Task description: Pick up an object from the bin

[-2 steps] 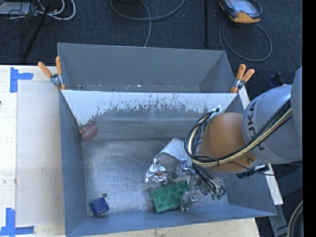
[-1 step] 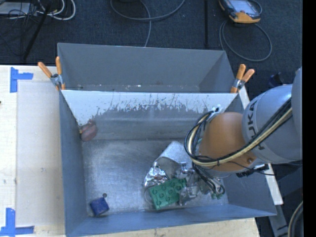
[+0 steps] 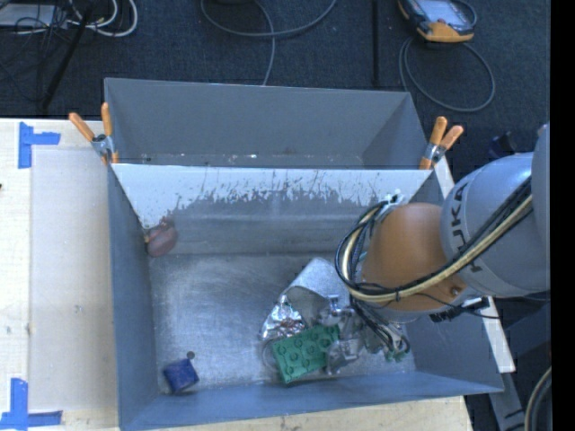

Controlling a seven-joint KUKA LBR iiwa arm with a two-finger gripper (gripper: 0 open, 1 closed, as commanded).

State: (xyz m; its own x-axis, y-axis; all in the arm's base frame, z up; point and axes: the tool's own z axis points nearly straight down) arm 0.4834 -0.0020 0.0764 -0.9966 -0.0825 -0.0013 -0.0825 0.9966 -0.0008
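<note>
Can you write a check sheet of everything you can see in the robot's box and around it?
Surface: grey metal bin, floor scuffed.
Job's things: green studded block and crumpled foil, heaped near the right side.
Clutter: small blue thing in the near-left corner; brownish lump in the far-left corner.
Grippers: gripper down at the green block's right edge.
Cables: black and yellow cables loop round the orange wrist cover.
Surroundings: dark floor with loose cables.

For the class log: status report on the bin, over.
Gripper low beside green studded plate, bin's lower right. Crumpled foil against plate. Blue piece well apart.
</note>
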